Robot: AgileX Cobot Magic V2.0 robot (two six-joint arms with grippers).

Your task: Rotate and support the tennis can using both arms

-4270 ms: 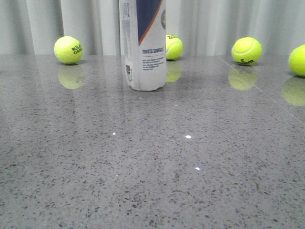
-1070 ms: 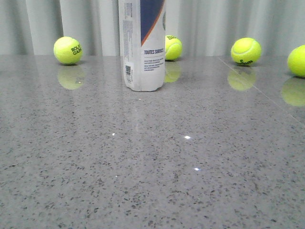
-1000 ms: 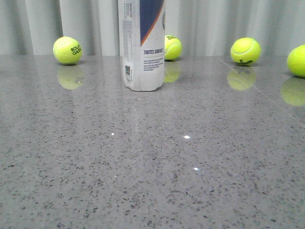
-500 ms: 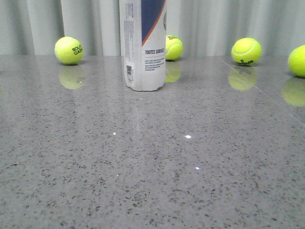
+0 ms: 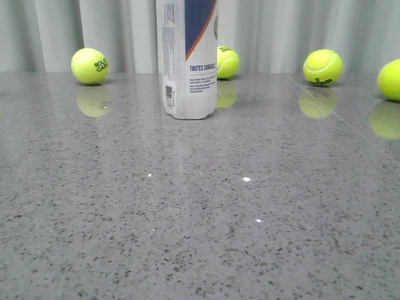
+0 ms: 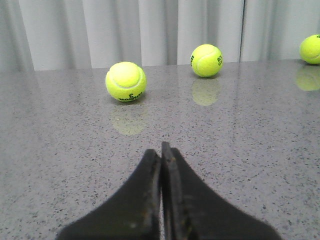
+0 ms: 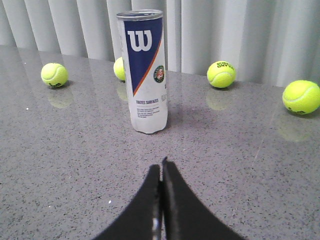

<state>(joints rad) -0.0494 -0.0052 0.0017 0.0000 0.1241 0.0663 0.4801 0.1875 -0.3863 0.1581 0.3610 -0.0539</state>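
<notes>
I see the tennis can (image 7: 145, 71) standing upright on the table (image 7: 240, 150), ahead of my right gripper (image 7: 161, 167), well apart. Both grippers (left (image 6: 161, 152) too) are pressed together, empty. The can looks light, rigid, slick; I'd grip mid-body.

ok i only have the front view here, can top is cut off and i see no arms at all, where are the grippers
Observer: The right gripper is shut, holding nothing, pointed at the tennis can and short of it.
Operator: and the left
Observer: The left gripper is shut too; its camera shows only tennis balls, no can.
Operator: is the can lid on
Observer: The right wrist view shows the can upright with a metal rim on top; whether it is sealed is not visible.
</notes>
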